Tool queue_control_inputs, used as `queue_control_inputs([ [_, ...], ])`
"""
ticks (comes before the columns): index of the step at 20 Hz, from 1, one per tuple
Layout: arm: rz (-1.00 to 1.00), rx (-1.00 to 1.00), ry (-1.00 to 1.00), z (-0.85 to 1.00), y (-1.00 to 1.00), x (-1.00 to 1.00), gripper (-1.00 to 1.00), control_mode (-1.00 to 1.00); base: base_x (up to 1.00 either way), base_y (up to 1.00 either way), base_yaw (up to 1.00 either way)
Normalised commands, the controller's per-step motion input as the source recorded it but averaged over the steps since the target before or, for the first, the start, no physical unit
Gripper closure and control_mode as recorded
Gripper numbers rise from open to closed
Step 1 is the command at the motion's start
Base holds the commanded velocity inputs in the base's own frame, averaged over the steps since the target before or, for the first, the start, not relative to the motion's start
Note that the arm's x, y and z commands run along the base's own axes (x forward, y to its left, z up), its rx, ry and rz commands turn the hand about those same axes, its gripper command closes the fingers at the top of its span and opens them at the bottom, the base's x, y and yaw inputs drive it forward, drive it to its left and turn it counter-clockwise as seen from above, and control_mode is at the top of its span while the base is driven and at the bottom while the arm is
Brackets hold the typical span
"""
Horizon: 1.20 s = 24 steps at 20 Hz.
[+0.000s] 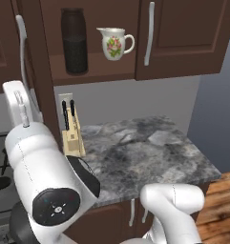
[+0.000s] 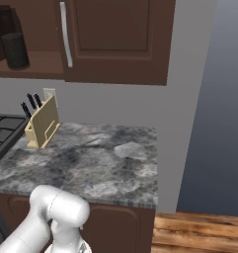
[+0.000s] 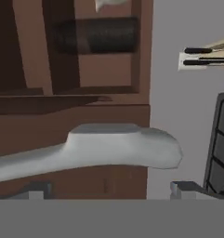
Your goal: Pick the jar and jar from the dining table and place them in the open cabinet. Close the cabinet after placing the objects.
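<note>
Jar (image 1: 74,40), tall and dark, stands upright on the wooden shelf (image 1: 95,74) of the open cabinet (image 1: 183,38), its long axis vertical, just beside a white floral jug (image 1: 114,43) whose spout points toward it. In the hand view, rolled on its side, the same jar appears lying across the top of the picture, beyond a long silver handle (image 3: 108,151) that crosses close in front of the pincer (image 3: 108,193). The pincer's two tips (image 3: 36,191) stand wide apart with nothing between them. Judging from this, the handle lies nearest the pincer and runs across its gap, so closing the door looks like the step in hand. Below, a knife block (image 1: 72,133) sits at the back of the grey marbled tabletop (image 1: 150,157). The second, smaller jar cannot be made out.
</note>
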Motion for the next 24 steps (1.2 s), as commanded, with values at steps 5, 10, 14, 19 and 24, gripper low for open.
queue_control_inputs([
  [5, -0.23, 0.08, 0.02, 0.04, 0.0, -0.16, -1.0, -1.0, 0.0, 0.0, 0.0],
  [10, -0.26, 0.09, 0.06, 0.02, -0.06, -0.11, -1.0, -1.0, 0.0, 0.0, 0.0],
  [14, -0.36, 0.05, 0.12, 0.01, -0.26, -0.05, -1.0, -1.0, 0.0, 0.0, 0.0],
  [19, -0.37, 0.05, 0.17, 0.0, -0.31, 0.0, -1.0, -1.0, 0.0, 0.0, 0.0],
  [24, -0.33, 0.05, 0.16, 0.0, -0.33, 0.03, -1.0, -1.0, 0.0, 0.0, 0.0],
])
